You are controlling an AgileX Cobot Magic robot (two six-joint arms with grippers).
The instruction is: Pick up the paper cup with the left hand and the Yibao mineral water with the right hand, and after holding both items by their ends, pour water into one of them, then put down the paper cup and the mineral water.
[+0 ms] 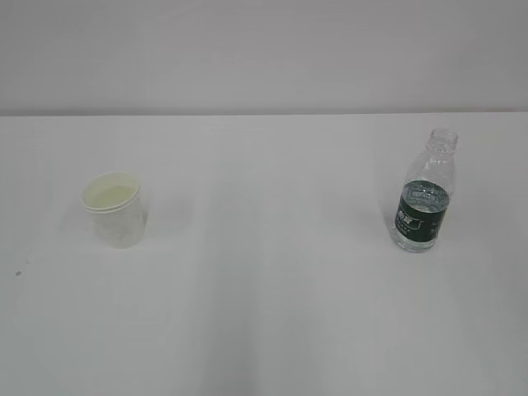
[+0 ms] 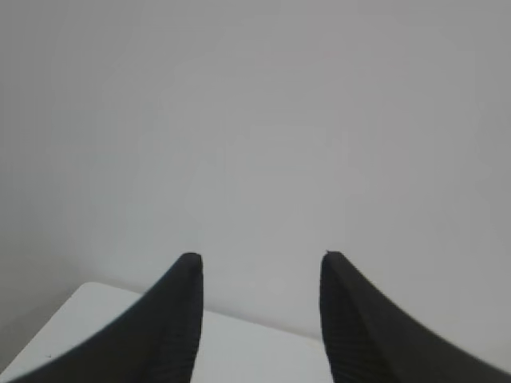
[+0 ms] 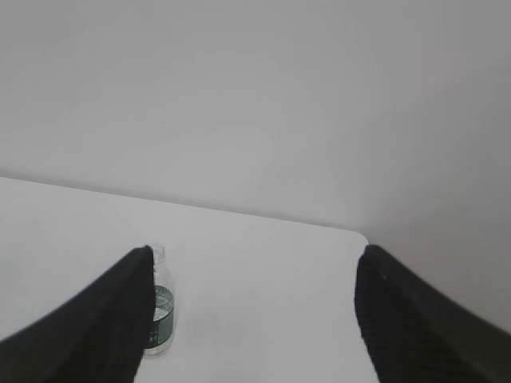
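paper cup (image 1: 115, 209) upright, left | yibao mineral water (image 1: 422, 203) right | claws clear

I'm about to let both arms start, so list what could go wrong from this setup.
1. The Yibao mineral water stands uncapped with water inside; a nudge from the open right gripper could tip it and spill.
2. The paper cup looks light and thin-walled; a hard squeeze may crush it or slide it.
3. The left gripper, open, faces the wall with no cup in its view, so its approach starts blind.

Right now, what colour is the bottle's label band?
Dark green with white print, on the Yibao mineral water; clearest in the exterior view.
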